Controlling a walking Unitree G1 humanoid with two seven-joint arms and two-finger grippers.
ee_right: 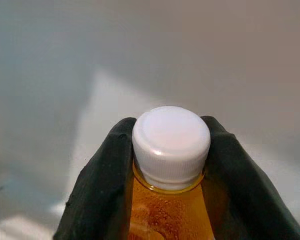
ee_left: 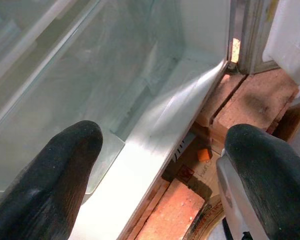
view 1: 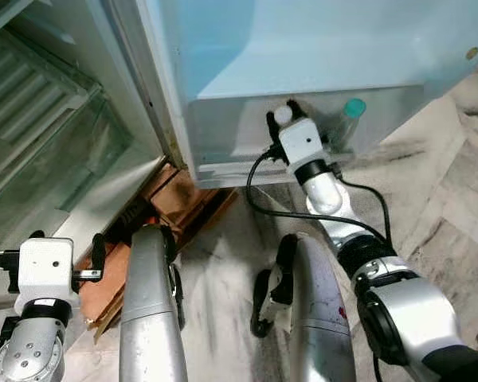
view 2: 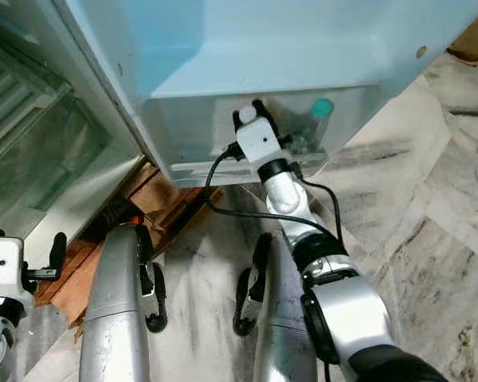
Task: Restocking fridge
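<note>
Right gripper (view 1: 290, 111) reaches into the door shelf (view 1: 223, 131) of the open fridge door, near the shelf's middle. It carries a bottle of amber liquid with a white cap (ee_right: 171, 142). A second bottle with a teal cap (view 1: 354, 107) already stands toward the shelf's right end, just beside the gripper's wrist.

Step in hand, as I judge it: set the amber bottle down in the door shelf. To do it well, keep the bottle upright, lower it until the base sits on the shelf floor behind the front wall, stay off the teal-capped bottle, and only then let go.

Right fingers (ee_right: 97, 185) clamped on either side of the neck, just under the cap, touching it both sides.

Left gripper (ee_left: 160, 165) idle, low by the fridge's bottom left edge; fingers wide apart, holding nothing, above the brick base (ee_left: 250, 97)
</note>
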